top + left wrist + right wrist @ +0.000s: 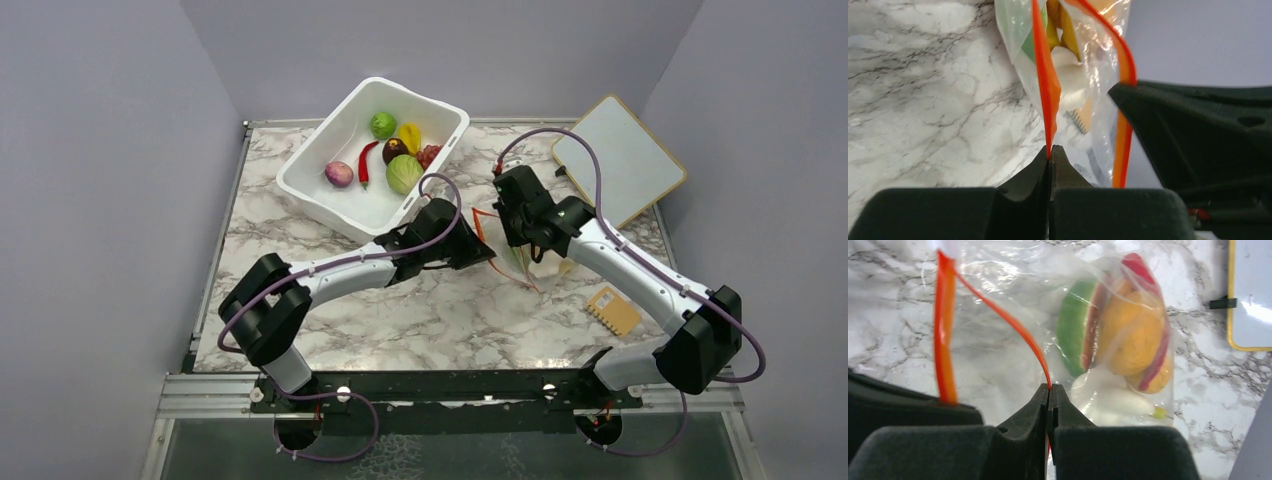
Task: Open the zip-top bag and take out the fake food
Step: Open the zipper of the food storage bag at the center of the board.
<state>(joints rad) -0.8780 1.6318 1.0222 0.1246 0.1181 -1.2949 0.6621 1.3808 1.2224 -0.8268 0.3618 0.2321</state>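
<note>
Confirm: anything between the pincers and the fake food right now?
Only the zip-top bag's clear wall. The left pincer and right pincer each pinch one side of its orange zip strip, mouth parted; the fake food lies deeper inside. Nothing else visible.

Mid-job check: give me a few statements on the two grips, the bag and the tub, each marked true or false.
1. The left gripper is shut on the zip-top bag's orange-red strip. True.
2. The right gripper hangs open, clear of the bag. False: it is shut on the strip's other side.
3. The fake food has been taken out. False: it is inside the bag.
4. The bag's mouth is parted. True.
5. The white tub holds a red chili. True.
</note>
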